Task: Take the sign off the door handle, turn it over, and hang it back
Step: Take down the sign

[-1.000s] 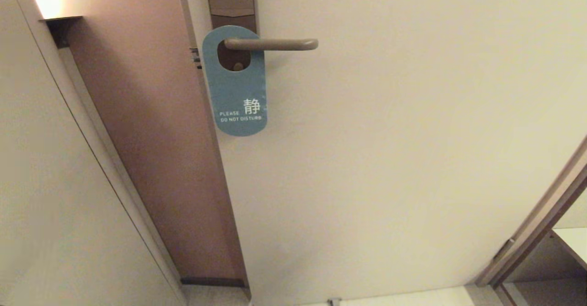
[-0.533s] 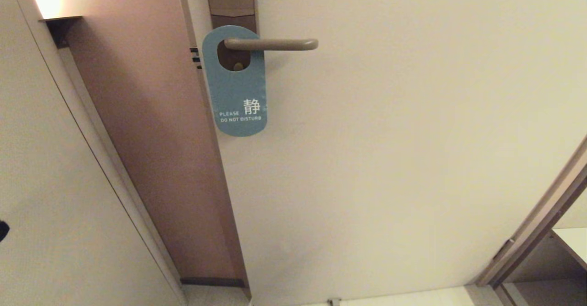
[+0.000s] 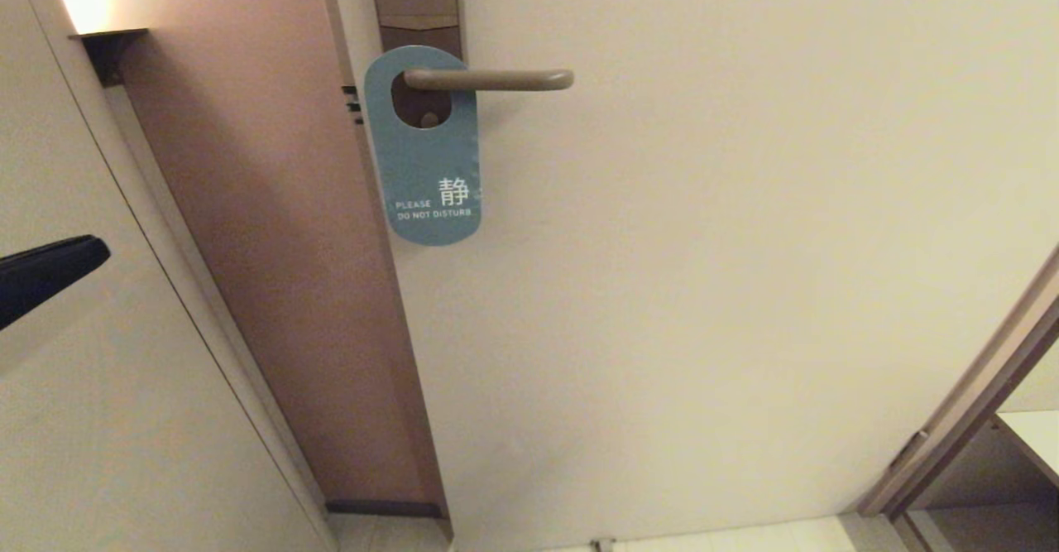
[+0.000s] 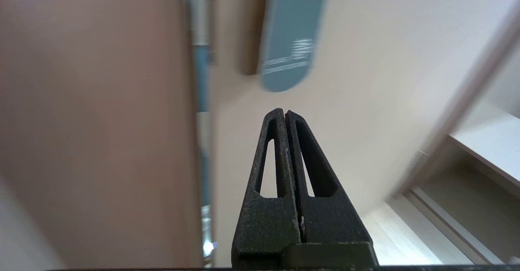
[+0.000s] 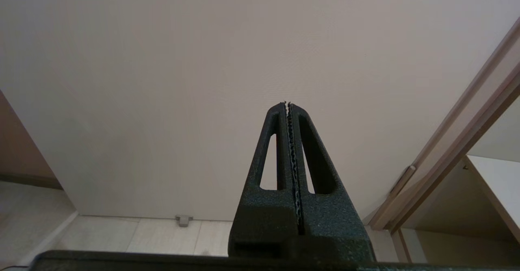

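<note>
The sign (image 3: 426,155) hangs by its oval hole on the door handle (image 3: 496,80), blue face out, reading "PLEASE DO NOT DISTURB". The handle is a beige lever on a brown lock plate (image 3: 416,2). My left gripper (image 3: 95,250) enters at the left edge of the head view, far to the left of and below the sign, shut and empty. In the left wrist view the shut gripper (image 4: 283,111) points up toward the sign (image 4: 290,51), well short of it. My right gripper (image 5: 288,104) is shut and empty, low down, facing the bare door; it is out of the head view.
The cream door (image 3: 703,287) fills the middle and right. A brown door frame panel (image 3: 289,271) runs down left of the sign, beside a pale wall (image 3: 83,411). Another door frame (image 3: 968,403) and a shelf (image 3: 1034,436) sit at the lower right.
My left gripper has risen into the head view from the left edge and moved up and to the right. The sign and the handle have not moved.
</note>
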Controlling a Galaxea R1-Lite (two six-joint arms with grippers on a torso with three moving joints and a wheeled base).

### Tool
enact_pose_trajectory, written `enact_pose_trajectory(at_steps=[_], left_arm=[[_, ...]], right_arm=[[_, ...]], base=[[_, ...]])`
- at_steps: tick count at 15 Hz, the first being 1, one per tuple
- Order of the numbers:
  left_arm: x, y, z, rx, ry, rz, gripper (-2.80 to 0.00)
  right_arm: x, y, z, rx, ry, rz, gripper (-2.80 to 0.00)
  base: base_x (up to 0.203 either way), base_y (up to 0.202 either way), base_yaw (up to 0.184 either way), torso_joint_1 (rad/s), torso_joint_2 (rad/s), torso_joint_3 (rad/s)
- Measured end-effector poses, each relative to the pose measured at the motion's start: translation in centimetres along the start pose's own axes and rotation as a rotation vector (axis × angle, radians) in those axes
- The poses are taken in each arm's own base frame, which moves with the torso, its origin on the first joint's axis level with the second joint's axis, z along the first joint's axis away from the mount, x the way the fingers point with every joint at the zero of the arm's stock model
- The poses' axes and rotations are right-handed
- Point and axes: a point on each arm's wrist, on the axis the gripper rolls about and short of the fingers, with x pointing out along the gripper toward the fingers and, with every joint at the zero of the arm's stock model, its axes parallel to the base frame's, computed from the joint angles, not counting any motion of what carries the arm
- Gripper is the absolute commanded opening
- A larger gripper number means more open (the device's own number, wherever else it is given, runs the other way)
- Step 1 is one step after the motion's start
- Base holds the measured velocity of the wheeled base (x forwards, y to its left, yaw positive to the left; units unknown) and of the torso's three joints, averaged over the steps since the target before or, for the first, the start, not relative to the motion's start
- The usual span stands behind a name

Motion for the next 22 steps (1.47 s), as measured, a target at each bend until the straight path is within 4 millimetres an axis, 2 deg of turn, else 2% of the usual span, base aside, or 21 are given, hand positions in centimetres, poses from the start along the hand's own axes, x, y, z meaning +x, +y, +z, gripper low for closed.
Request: enact_pose_trajectory(at_steps=[5,11,15,22], left_arm=[[2.9,0.8,-0.2,-0.016,0.049,-0.109,-2.80],[5.1,2.8,-0.6,-0.050,0.129,-0.255,-2.80],[7.0,3.8,0.1,-0.016,0.083,-0.346,-2.80],[10.4,6.6,-1.1,0.054,0.061,-0.453,-2.80]], right_arm=[[0.0,0.0,0.0,-0.001,0.000,0.000,-2.80],[0.0,0.0,0.0,0.000,0.000,0.000,-2.80],[0.0,0.0,0.0,0.000,0.000,0.000,-2.80],[0.0,0.0,0.0,0.000,0.000,0.000,-2.80]], base=[[0.000,0.000,0.000,0.000,0.00,0.000],[0.000,0.000,0.000,0.000,0.00,0.000],[0.000,0.000,0.000,0.000,0.00,0.000],[0.000,0.000,0.000,0.000,0.00,0.000]])
